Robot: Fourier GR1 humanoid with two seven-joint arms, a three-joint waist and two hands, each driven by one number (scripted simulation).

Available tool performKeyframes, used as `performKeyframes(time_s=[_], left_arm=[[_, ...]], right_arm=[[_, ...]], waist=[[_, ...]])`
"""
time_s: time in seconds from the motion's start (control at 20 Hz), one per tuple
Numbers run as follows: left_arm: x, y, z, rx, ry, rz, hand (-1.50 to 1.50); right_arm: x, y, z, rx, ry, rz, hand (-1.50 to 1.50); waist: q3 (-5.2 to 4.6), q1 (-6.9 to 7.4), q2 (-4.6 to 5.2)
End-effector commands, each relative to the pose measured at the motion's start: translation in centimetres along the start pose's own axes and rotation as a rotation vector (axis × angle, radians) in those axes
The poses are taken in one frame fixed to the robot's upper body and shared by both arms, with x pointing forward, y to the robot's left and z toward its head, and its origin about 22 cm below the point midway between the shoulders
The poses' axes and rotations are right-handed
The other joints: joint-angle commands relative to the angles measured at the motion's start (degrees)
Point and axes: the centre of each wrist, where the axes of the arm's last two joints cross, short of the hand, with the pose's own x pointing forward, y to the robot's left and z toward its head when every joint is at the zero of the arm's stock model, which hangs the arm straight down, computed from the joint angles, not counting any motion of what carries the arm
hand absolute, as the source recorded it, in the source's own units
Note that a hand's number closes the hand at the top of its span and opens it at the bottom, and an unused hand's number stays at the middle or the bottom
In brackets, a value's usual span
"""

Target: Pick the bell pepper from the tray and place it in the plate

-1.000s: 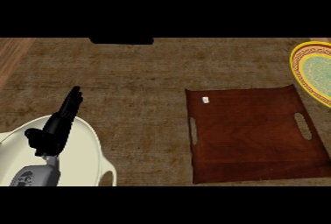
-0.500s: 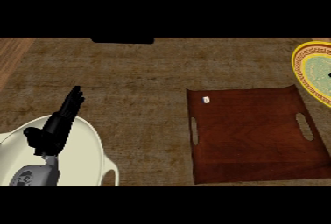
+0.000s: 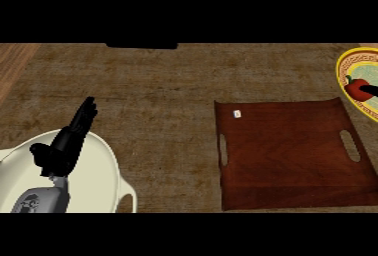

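The red bell pepper (image 3: 357, 87) lies on the yellow patterned plate (image 3: 347, 65), which is cut off by the view's right edge. A small black part of my right hand (image 3: 371, 91) shows at that edge, touching the pepper's right side; the rest is out of view. The brown wooden tray (image 3: 295, 160) with slot handles sits on the counter below and left of the plate, holding only a small white tag (image 3: 237, 113). My left hand (image 3: 65, 145) rests open at the lower left, fingers straight and pointing up.
A cream-white pot (image 3: 100, 170) sits at the lower left corner under my left forearm. A dark object (image 3: 140, 45) lies at the counter's far edge. A lighter wooden strip (image 3: 15, 65) runs along the left.
The red pepper and a black bit of my right hand have come into view on the plate at the right edge. My left hand has stayed still.
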Motion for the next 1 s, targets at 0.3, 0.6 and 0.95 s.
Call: performKeyframes(time_s=[0.3,0.6,0.95], left_arm=[[-1.4,1.2,1.9,0.022,0.033,0.0,0.0],[-1.2,-0.2,1.2,0.013,0.023,0.024,0.0],[-0.6,0.2,-0.3,0.036,0.006,0.022,0.0]], right_arm=[[-3.0,-5.0,1.7,-0.189,0.02,-0.424,-1.5],[-7.4,-10.0,5.7,-0.199,-0.003,-0.553,-1.5],[-10.6,-11.4,9.1,-0.146,-0.08,-0.521,-1.5]], waist=[[-0.04,-0.52,-0.03],[0.15,-1.16,0.38],[0.32,-1.06,0.74]])
